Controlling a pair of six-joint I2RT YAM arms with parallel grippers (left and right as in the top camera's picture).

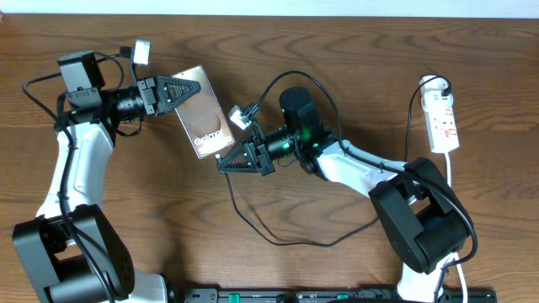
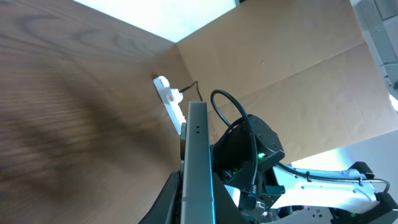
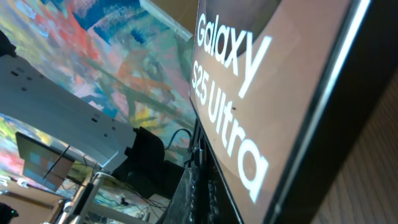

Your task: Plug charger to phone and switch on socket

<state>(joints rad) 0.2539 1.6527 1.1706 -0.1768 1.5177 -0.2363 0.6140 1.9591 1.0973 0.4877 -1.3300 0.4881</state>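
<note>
The phone (image 1: 205, 114), brownish-grey with white lettering, is held tilted above the table by its upper end in my left gripper (image 1: 173, 91). The left wrist view shows the phone edge-on (image 2: 198, 143) between the jaws (image 2: 196, 202). My right gripper (image 1: 232, 160) is at the phone's lower end, shut on the connector end of the charger; its thin black cable (image 1: 278, 241) loops over the table behind it. In the right wrist view the phone face (image 3: 249, 81) fills much of the frame, right against the jaws (image 3: 202, 186). The connector tip just shows. The socket (image 1: 443, 118) lies at the far right.
The white power strip has a black plug (image 1: 438, 84) at its far end and a white cord (image 1: 449, 172) running toward the front. It also shows in the left wrist view (image 2: 169, 93). Thick black camera cables arch over both wrists. A brown cardboard wall (image 2: 280, 68) stands to the right of the table.
</note>
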